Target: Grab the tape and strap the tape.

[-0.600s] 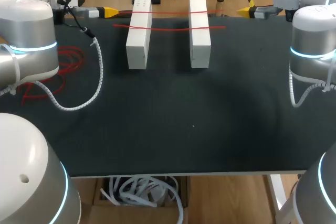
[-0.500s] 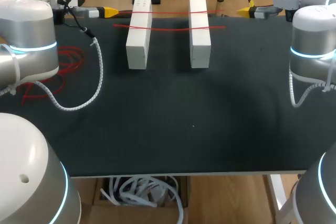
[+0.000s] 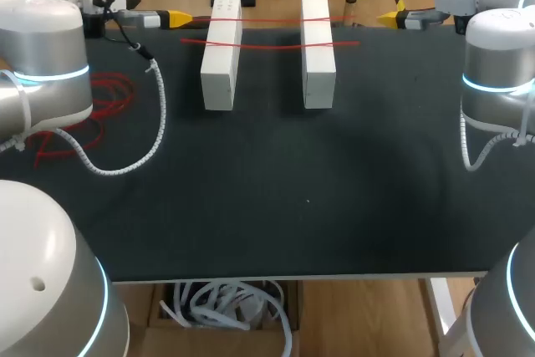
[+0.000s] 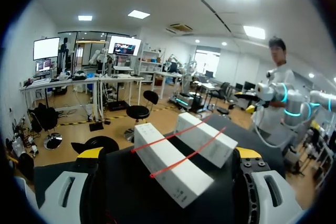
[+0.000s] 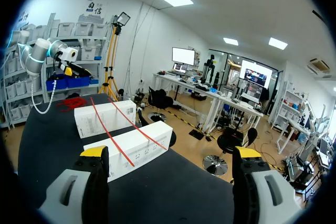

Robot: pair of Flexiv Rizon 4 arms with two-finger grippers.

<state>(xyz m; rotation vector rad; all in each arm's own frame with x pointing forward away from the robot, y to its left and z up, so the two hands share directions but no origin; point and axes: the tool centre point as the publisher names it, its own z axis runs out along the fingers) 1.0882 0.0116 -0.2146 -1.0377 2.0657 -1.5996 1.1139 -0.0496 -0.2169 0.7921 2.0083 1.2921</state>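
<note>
Our left fingers [image 4: 90,153] and right fingers [image 5: 94,151] stand wide open, empty. If we pull the tape [image 3: 272,20] unevenly, it may slip off the boxes [image 3: 221,64].

place: robotics lab | signs: monitors [image 5: 184,56] on desks, shelves of bins [image 5: 79,38], office chairs [image 5: 159,99]

The right gripper [image 5: 171,152] holds its fingers spread wide over the dark table [image 5: 173,192]. Ahead, at its eleven o'clock, two white boxes [image 5: 131,149] lie side by side, and two red tapes [image 5: 111,134] stretch across both. Farther off, at ten o'clock, lies a loose red tangle [image 5: 71,102].
</note>
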